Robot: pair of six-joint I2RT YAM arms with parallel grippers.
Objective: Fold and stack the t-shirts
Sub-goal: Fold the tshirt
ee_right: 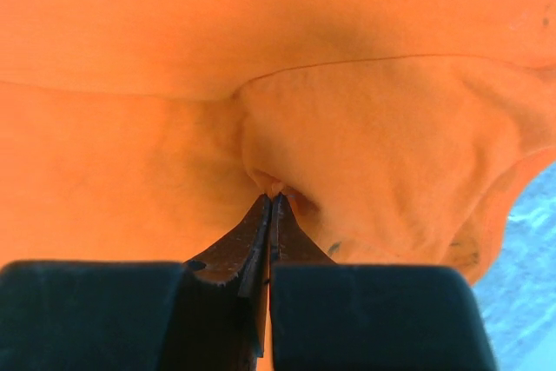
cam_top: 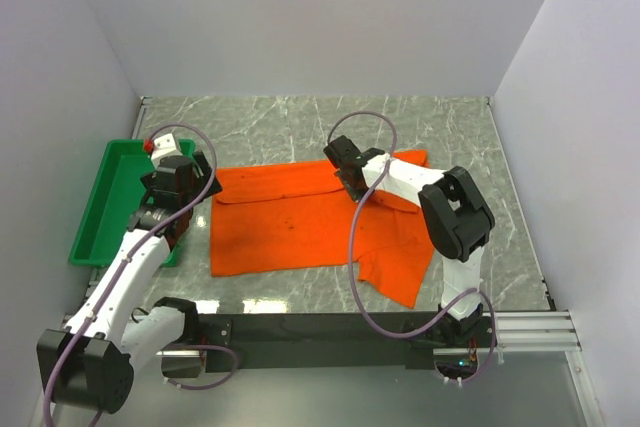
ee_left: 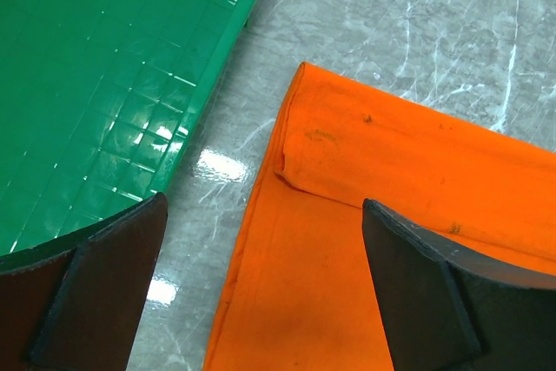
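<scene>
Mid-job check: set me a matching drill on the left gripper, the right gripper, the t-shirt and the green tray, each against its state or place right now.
Column 1
1. left gripper
2. right gripper
3. t-shirt
4. green tray

Column 2
A. at the far left, beside the orange cloth
B. shut, pinching a small fold of orange cloth
C. spread across the middle of the table
D. open, over the cloth's left edge, holding nothing

Pairs: 1-D, 2-B, 3-C, 4-A
</scene>
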